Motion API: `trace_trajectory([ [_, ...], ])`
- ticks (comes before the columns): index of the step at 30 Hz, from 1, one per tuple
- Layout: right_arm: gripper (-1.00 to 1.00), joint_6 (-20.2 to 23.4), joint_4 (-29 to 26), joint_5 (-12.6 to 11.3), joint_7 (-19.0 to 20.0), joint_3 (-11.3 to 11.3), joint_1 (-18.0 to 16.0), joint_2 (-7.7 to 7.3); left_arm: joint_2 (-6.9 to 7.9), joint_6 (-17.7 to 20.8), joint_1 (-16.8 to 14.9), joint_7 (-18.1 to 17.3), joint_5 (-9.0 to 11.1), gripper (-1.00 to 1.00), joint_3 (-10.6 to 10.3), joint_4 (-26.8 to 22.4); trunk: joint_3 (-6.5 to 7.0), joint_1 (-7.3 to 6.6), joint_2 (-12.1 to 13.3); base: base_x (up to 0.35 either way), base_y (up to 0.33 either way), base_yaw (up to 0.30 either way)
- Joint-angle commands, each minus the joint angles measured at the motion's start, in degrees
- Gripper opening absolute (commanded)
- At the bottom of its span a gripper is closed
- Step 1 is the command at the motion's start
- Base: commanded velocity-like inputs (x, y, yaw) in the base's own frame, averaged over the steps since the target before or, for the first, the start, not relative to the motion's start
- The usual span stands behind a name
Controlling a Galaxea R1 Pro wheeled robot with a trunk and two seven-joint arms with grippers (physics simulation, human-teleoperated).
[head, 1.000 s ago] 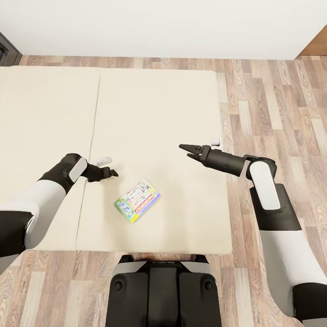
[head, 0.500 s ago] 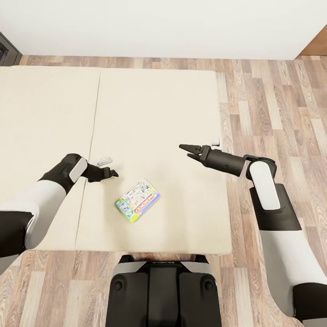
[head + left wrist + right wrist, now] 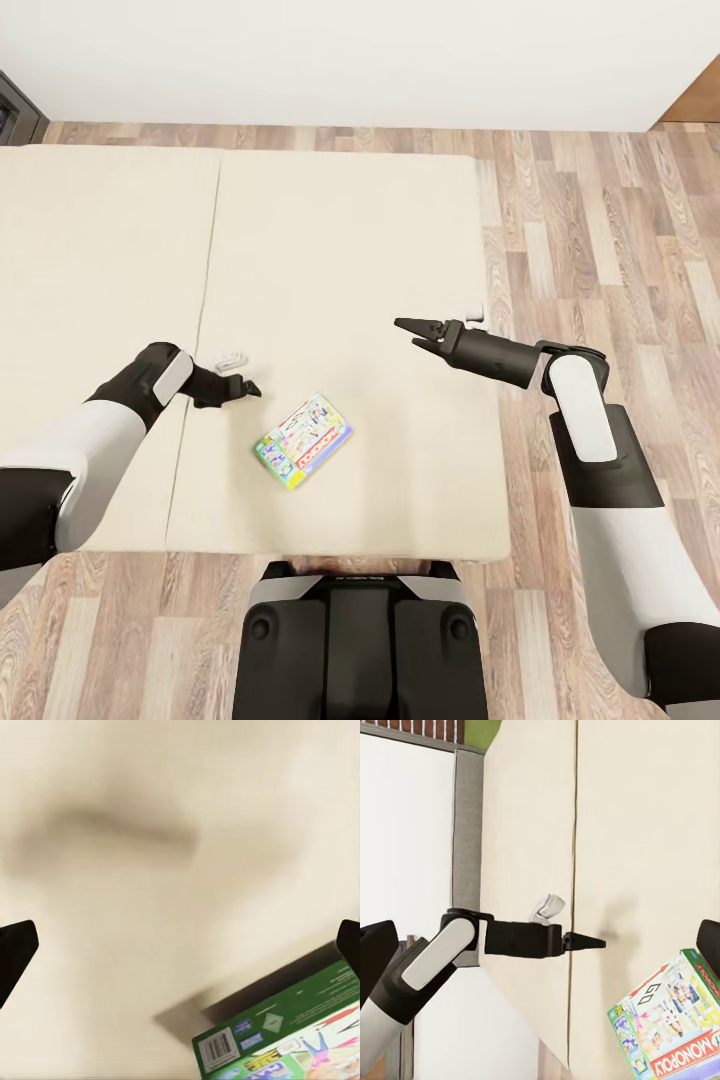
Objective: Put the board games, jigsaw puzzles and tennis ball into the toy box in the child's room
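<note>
Now my left gripper [image 3: 250, 388] hovers with jaws apart beside the green-edged board game [image 3: 303, 440] lying flat on the bed [image 3: 350, 250]; my right gripper [image 3: 412, 332] hangs spread wide, well apart from it.

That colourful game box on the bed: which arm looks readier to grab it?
Probably the left. The left gripper hangs open just beside the board game, while the right gripper is farther off.
</note>
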Motion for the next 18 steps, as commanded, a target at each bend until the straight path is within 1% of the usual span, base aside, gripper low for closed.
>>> trace_trajectory([
  [1,1.00,0.09,0.00,0.59,0.58,0.02,-0.03,-0.02,0.05,0.39,-0.01,-0.37,-0.18,1.00,-0.33,-0.04,-0.04,0.02,-0.06,0.000,0.000,0.000],
  [9,1.00,0.09,-0.03,0.62,0.53,-0.04,-0.03,-0.02,0.04,1.57,0.05,-0.37,-0.13,1.00,-0.34,0.24,-0.04,0.02,-0.06,0.000,0.000,0.000],
  [18,1.00,0.09,-0.19,0.58,0.35,-0.07,-0.03,-0.07,0.02,2.18,0.06,-0.37,-0.12,1.00,-0.32,2.33,-0.04,0.02,-0.06,0.000,0.000,0.000],
])
